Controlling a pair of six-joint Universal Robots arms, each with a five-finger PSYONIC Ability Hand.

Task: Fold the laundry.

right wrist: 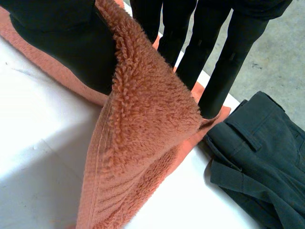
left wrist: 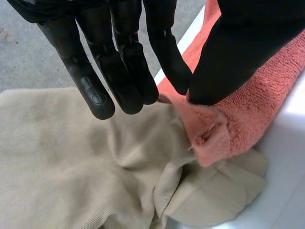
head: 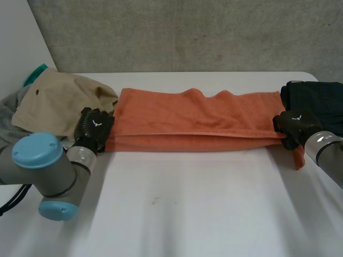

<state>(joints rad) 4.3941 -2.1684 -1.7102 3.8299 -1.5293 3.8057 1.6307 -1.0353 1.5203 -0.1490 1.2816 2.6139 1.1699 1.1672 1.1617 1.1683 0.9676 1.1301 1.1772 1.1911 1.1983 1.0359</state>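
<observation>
The soft, limp towel (head: 193, 120), stretched half-folded across the counter (head: 187, 209), is pinched at each end between thumb and fingers of the left hand (head: 94, 126) and right hand (head: 293, 127); corners are judged the best hold.

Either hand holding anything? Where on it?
Both pinch the orange towel: left hand at one end's corner, right hand at the opposite end's edge.
</observation>
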